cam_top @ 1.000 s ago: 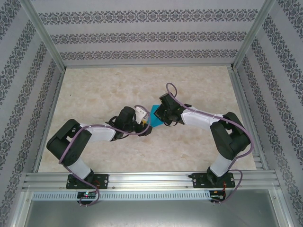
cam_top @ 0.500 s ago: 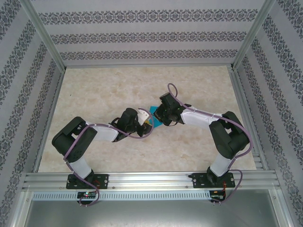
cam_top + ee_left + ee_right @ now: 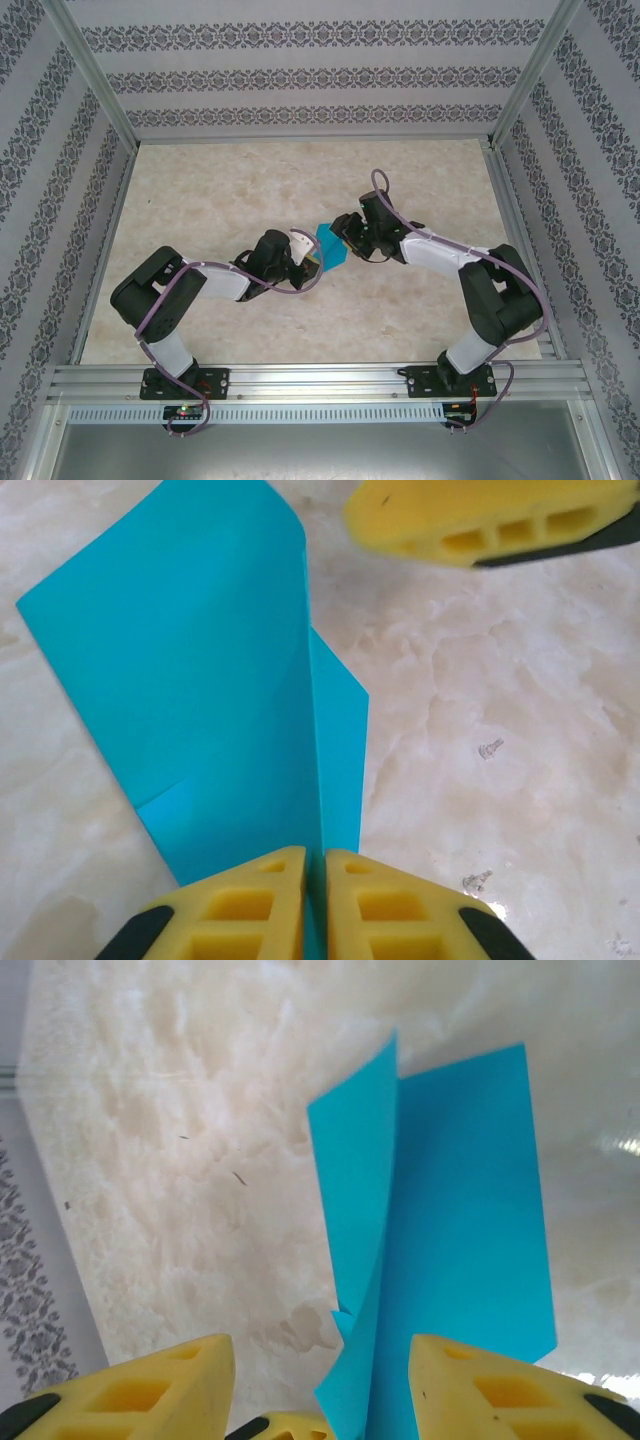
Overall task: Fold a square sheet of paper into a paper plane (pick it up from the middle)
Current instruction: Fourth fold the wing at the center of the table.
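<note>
My left claw (image 3: pixel 315 868) is pinched shut on the folded edge of the square sheet of paper (image 3: pixel 200 680), held up off the bench (image 3: pixel 500 780) with its layers splaying apart. My right claw (image 3: pixel 320 1352) stands partly open and grips nothing, the sheet's edge hanging between its fingers. With only one thin pinch holding, I judge the layers could slip or the crease could skew if I swing fast.

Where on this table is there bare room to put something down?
The far strip of the table along the back wall is bare, and so is the near strip between the arm bases. The middle is crowded: the left gripper pinches the blue paper, and the right gripper is open close by.
</note>
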